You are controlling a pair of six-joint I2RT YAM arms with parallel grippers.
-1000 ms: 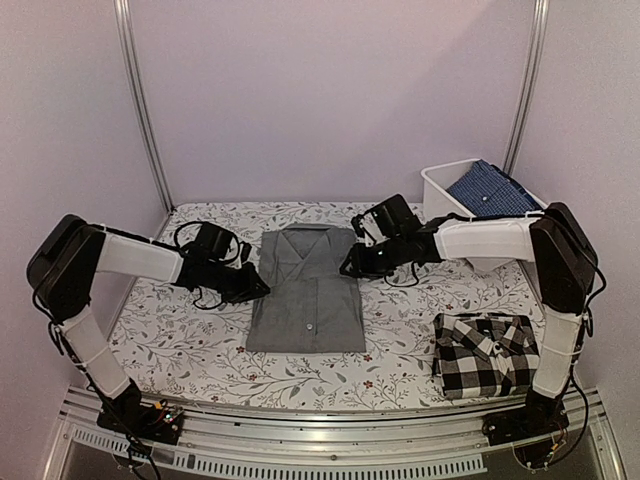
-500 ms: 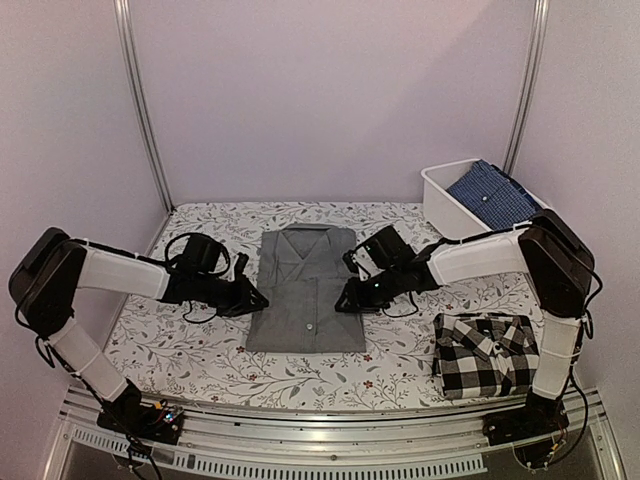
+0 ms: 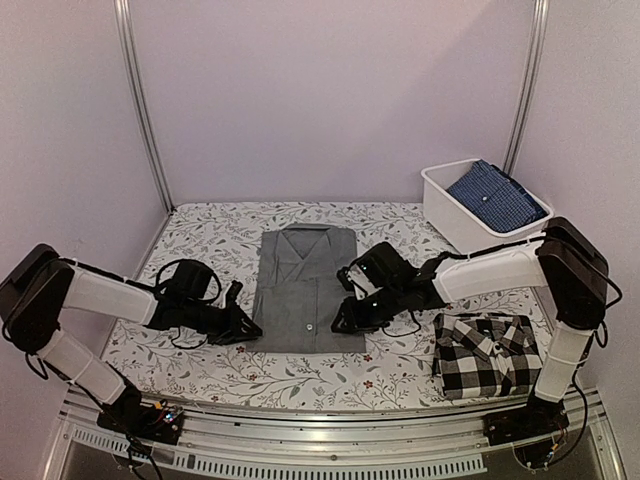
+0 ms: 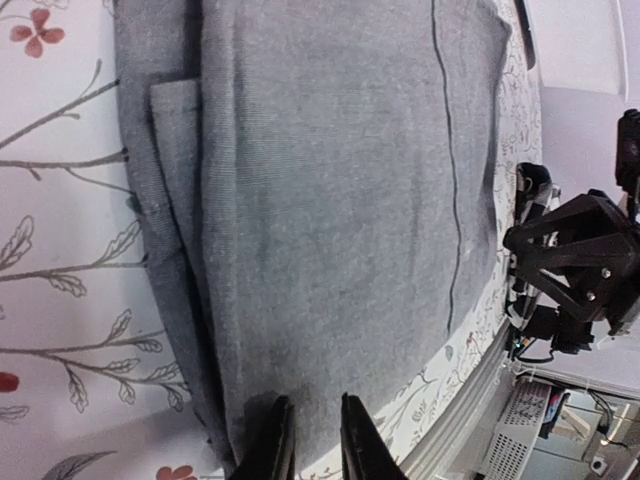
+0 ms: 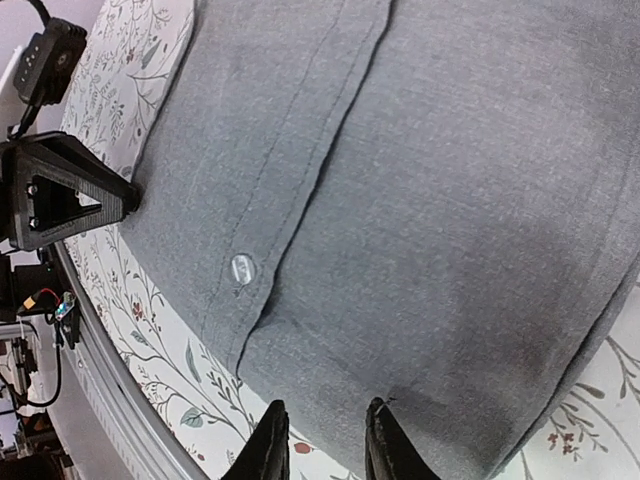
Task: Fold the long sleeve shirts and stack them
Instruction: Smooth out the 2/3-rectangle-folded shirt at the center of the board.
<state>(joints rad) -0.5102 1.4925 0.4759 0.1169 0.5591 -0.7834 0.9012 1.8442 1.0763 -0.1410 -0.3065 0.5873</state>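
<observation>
top external | bin (image 3: 447, 212): blue cloth (image 3: 495, 195) | left gripper (image 4: 311, 440), right gripper (image 5: 320, 440) barely parted, empty, at grey shirt (image 3: 305, 285)

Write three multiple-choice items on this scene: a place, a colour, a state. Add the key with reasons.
1. Where on the table does the checked shirt lie?
A. far left corner
B. near right corner
C. dead centre

2. What colour is the cloth in the white bin?
A. blue
B. red
C. yellow

3. How is the grey shirt?
A. bunched in a heap
B. lifted in the air
C. folded flat, front up

Key:
1 B, it sits at the near edge, far right.
2 A, blue shows above the rim.
3 C, it lies smooth with its front upward.
</observation>
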